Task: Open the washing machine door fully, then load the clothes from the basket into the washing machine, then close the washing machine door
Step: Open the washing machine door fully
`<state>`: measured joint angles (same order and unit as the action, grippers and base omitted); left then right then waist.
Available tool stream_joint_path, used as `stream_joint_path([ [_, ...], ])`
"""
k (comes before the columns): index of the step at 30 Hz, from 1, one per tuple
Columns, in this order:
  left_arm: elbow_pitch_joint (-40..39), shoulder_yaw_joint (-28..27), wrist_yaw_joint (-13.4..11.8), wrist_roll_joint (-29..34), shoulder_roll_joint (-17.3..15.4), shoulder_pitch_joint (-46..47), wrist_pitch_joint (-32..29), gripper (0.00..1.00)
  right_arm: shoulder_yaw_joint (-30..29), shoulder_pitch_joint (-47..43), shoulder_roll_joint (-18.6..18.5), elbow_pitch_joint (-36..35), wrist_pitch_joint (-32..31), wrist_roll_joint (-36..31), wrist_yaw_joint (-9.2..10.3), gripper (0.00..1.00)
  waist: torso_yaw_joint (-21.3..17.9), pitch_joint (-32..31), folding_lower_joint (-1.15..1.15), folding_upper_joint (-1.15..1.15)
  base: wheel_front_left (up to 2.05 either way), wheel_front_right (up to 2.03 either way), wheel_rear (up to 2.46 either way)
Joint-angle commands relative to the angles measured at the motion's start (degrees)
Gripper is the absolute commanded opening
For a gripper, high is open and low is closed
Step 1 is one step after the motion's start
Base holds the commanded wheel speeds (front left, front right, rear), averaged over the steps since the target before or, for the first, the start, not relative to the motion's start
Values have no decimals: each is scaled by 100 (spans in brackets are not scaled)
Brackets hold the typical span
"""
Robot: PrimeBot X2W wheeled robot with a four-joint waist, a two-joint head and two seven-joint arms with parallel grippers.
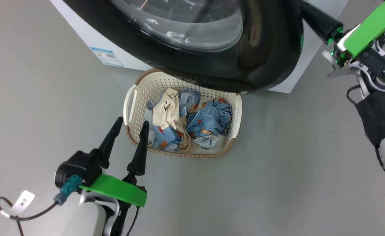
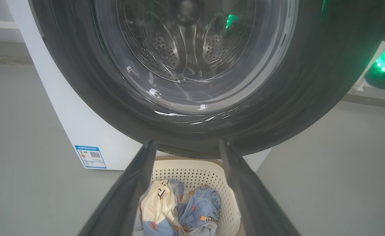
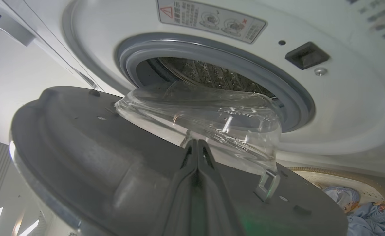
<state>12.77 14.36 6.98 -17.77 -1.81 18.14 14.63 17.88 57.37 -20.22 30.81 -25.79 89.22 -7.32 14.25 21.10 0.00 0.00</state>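
The washing machine door [image 1: 271, 59], with its black rim and clear glass bowl, stands partly swung out over the far end of the basket [image 1: 146, 85]. The basket sits on the floor and holds the clothes [image 1: 205, 121], blue printed pieces and a cream one [image 1: 168, 108]. My left gripper [image 1: 132, 122] is open and empty, its tips at the basket's near-left corner. In the left wrist view the left gripper [image 2: 186, 144] frames the clothes [image 2: 195, 209] beneath the door [image 2: 277, 108]. My right gripper [image 1: 310, 14] reaches behind the door's right edge. There the right gripper [image 3: 197, 146] is shut, its tips against the door's grey inner face [image 3: 81, 157].
The washing machine [image 1: 91, 36] is a white box with a blue label [image 1: 107, 56]. Its grey gasket [image 3: 212, 52] and steel drum [image 3: 212, 75] show behind the door, with the door's latch hook [image 3: 266, 185] nearby. A cable with a white tag [image 1: 22, 203] hangs by my left arm. Grey floor [image 1: 294, 164] surrounds the basket.
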Motion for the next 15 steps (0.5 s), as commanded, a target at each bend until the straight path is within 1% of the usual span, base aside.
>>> stream_joint_path([
  [1,-119,-207,-22,70,-107,-81,37,100,138,-174,172,-213,-79,18,-17,0,-23,-39,0,0,0,0,0],
  [8,-122,-286,-12,111,-107,-166,37,100,254,-548,185,-531,-297,110,-17,0,-85,-201,0,0,0,0,0],
  [15,-138,-361,-2,169,-107,-288,37,100,400,-911,290,-882,-470,157,-17,0,-166,-347,0,0,0,0,0],
])
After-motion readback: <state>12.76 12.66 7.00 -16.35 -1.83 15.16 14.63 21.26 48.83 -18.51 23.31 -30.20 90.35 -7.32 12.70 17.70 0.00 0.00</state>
